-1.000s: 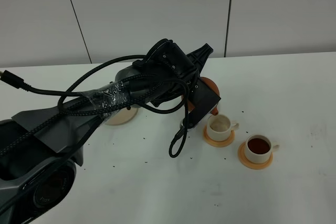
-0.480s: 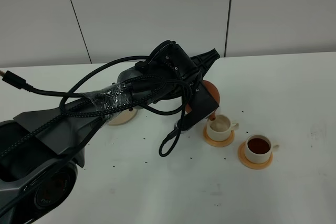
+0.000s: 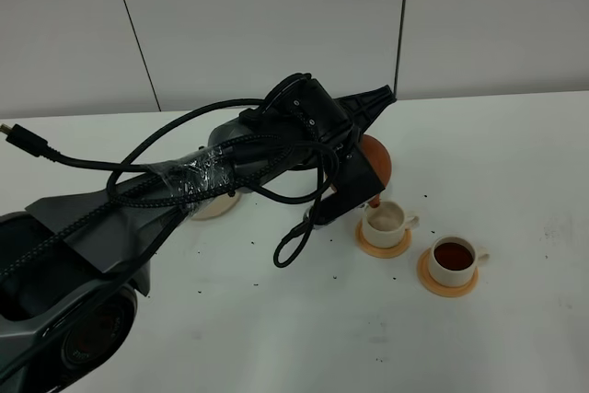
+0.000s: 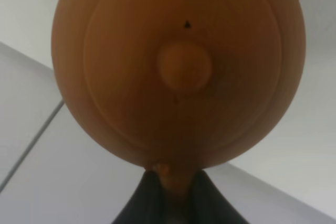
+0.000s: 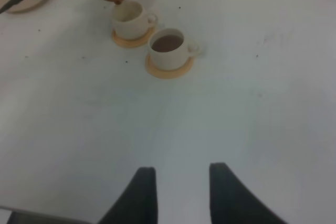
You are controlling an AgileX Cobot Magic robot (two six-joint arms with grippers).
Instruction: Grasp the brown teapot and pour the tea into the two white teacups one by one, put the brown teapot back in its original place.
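Over one white teacup, tilted brown teapot in left claw

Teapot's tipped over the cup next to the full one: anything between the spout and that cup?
Nothing visible. The brown teapot hangs tilted with its spout just above the open mouth of the teacup. The filled teacup sits off to the side, clear of the pour.

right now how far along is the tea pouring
Done: the far-right cup holds dark tea. In hand: the left end effector grips the teapot, tilted with its spout over the second cup, which looks nearly empty. Left: fill that cup, then set the teapot back on the beige saucer.
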